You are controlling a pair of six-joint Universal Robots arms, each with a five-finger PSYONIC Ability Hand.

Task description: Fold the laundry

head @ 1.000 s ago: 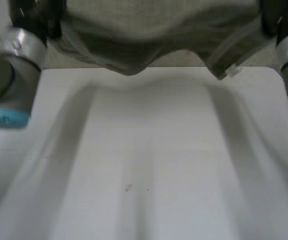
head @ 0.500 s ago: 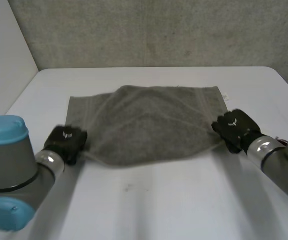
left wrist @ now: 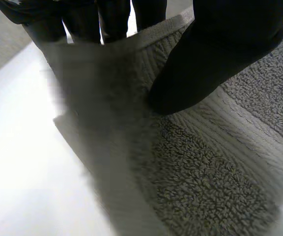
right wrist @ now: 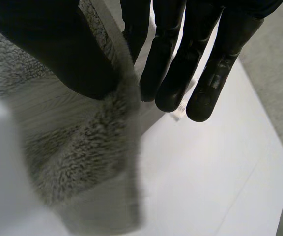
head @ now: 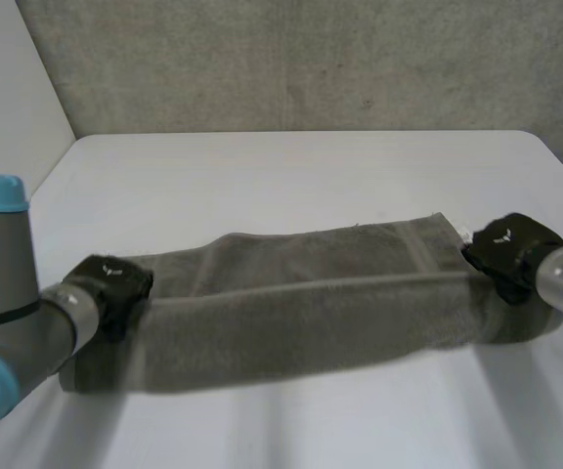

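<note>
**A:** Where do we find the laundry?

**B:** We see one grey-green towel [head: 311,293] drawn out in a long band across the near part of the white worktop [head: 291,176]. It is doubled lengthwise, with the far layer flat and the near edge thick and rounded.

**A:** What holds it?

**B:** The left robot hand [head: 115,283] is at the band's left end and the right robot hand [head: 506,249] is at its right end.

**A:** How does the left one grip?

**B:** In its wrist view we see its thumb [left wrist: 220,54] pressed onto the towel's woven border. Its fingers [left wrist: 114,17] sit behind the edge, so the cloth is pinched between them.

**A:** And the right one?

**B:** Much the same. Its thumb is on the fluffy face, its fingers are straight on the other side, and the towel's edge is nipped between.

**A:** Does the towel lie on the worktop?

**B:** Its middle seems to rest there. From above we cannot be sure whether the near edge touches it or hangs just clear.

**A:** What is behind it?

**B:** We see a rough grey wall [head: 311,59] beyond the worktop's far edge.
</note>
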